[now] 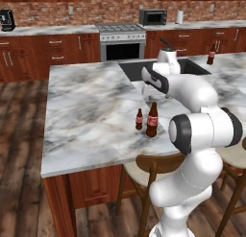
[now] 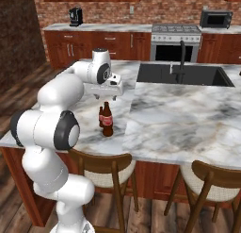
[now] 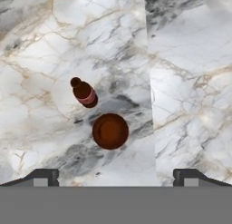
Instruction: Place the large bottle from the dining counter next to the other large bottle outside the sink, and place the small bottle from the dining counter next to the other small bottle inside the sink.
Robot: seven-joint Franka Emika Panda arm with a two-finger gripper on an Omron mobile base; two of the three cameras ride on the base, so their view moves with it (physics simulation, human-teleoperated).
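Note:
On the marble dining counter (image 1: 86, 106) the large brown cola bottle (image 1: 152, 120) stands upright, with the small dark brown bottle (image 1: 139, 119) just to its left. My gripper (image 2: 104, 96) hangs open above them, a little behind. In the hand view the large bottle's cap (image 3: 110, 131) lies just ahead of my gripper (image 3: 115, 177), between the wide-apart fingertips (image 3: 45, 176), and the small bottle (image 3: 84, 93) is beyond it. The other large bottle (image 1: 211, 54) stands on the counter right of the black sink (image 2: 188, 75). The other small bottle is hidden.
A black faucet (image 2: 181, 57) rises at the sink's far edge. Wooden stools (image 2: 106, 168) stand under the counter's front edge. Stove (image 1: 122, 39), microwave (image 1: 153, 16) and a coffee machine (image 1: 6, 20) line the back wall.

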